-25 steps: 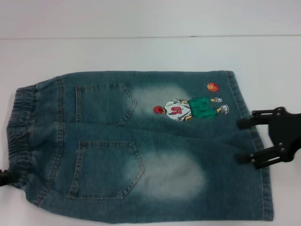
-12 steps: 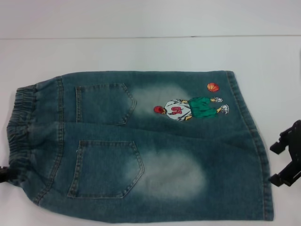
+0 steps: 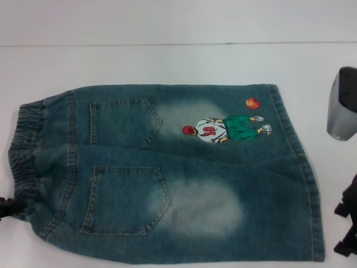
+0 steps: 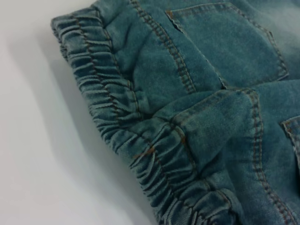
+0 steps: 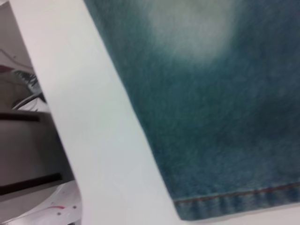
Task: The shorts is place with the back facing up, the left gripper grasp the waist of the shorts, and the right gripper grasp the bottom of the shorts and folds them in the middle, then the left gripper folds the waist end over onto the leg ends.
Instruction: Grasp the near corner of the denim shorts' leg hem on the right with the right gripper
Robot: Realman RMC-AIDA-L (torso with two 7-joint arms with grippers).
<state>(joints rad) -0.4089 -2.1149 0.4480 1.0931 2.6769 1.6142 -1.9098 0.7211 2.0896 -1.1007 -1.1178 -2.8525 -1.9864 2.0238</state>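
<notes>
Blue denim shorts [image 3: 167, 173] lie flat on the white table, back pockets up. The elastic waist [image 3: 25, 156] points left and the leg hems [image 3: 304, 167] point right. A cartoon basketball-player print [image 3: 226, 128] is on the far leg. Only a black tip of my left gripper [image 3: 5, 207] shows, at the near corner of the waist. The left wrist view looks closely at the gathered waistband [image 4: 140, 140]. My right gripper [image 3: 341, 230] is open at the right edge of the head view, off the cloth, beside the near leg hem [image 5: 234, 201].
White table [image 3: 178, 61] surrounds the shorts. A grey link of the right arm [image 3: 343, 106] hangs over the table at the far right. The right wrist view shows the table's edge [image 5: 47, 93] with clutter beyond it.
My right gripper has drawn back from over the leg hems, moving right and toward the near edge. The grey arm link has come into view. The shorts have not moved.
</notes>
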